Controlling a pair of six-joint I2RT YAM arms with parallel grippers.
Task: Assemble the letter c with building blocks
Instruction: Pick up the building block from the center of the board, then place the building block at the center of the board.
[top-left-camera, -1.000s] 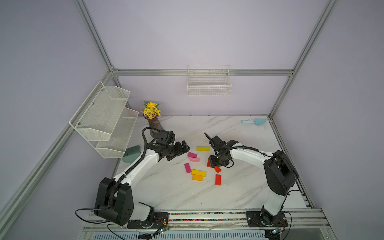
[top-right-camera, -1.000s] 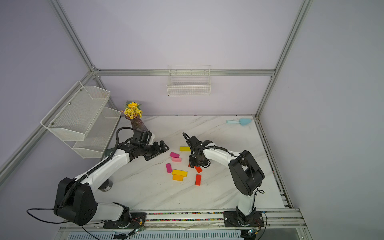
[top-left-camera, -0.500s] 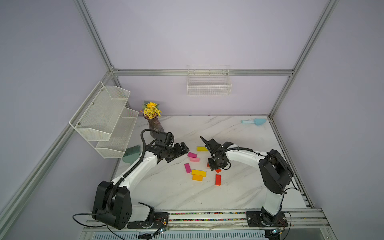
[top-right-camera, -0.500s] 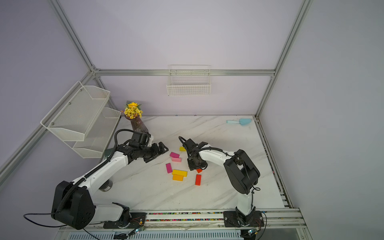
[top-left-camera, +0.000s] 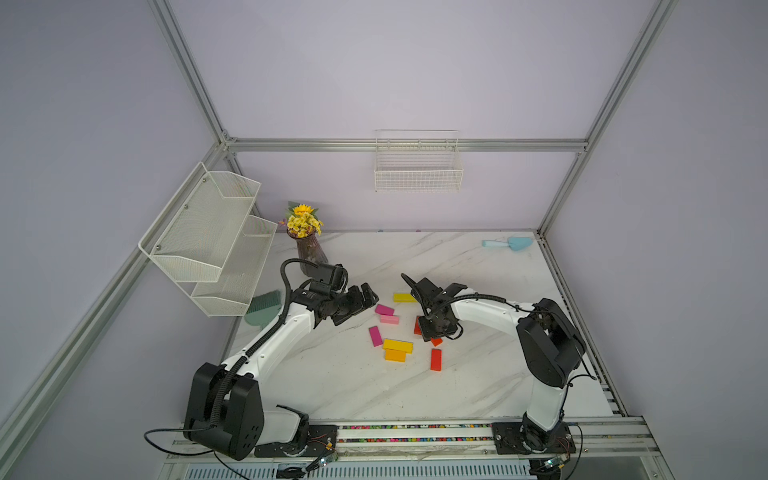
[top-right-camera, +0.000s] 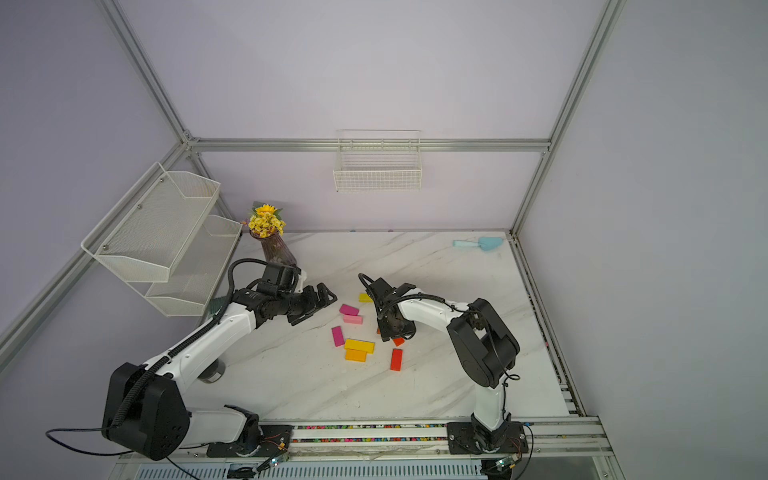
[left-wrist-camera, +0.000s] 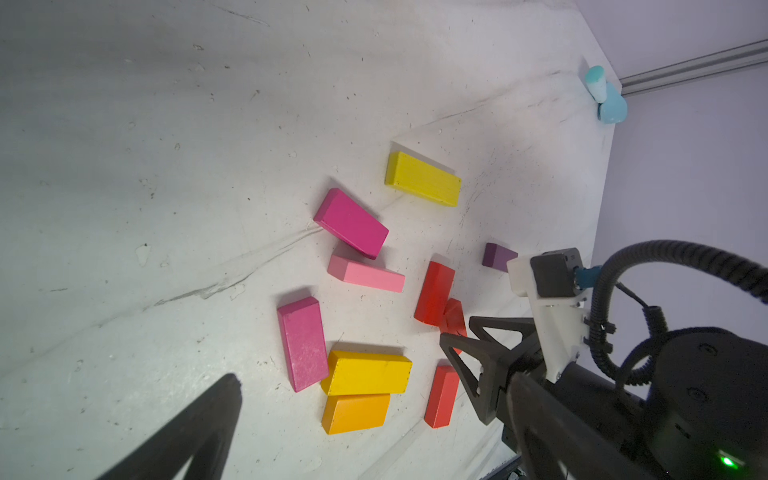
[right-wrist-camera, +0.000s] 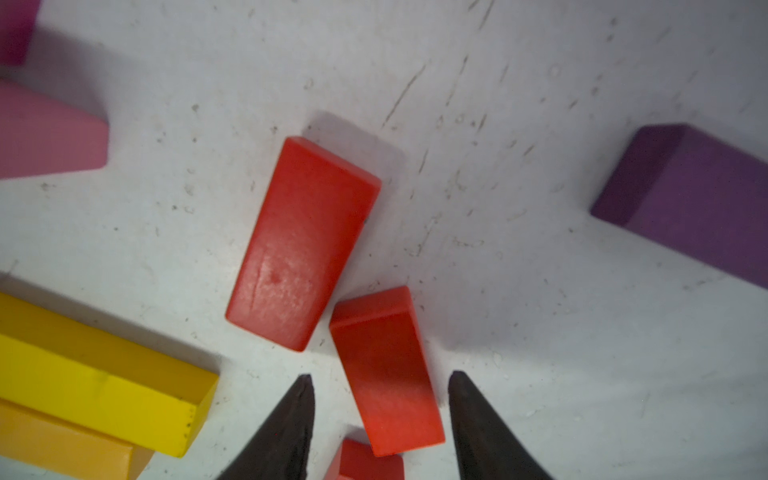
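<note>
Building blocks (top-left-camera: 397, 345): scattered loose mid-table (top-left-camera: 332, 386), no C formed yet; right pincer (right-wrist-camera: 381, 374) stands apart astride a red block (right-wrist-camera: 380, 340), ungripped; left pincer (top-left-camera: 360, 306) spread wide, empty.

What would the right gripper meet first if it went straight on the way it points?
Probably the red block lying between its open jaws; the right gripper points down at it. The jaw tips would reach the white table beside it. Its height above is unclear.

Open table (top-left-camera: 374, 395) near the front; clustered blocks (top-left-camera: 397, 345) crowd the middle
</note>
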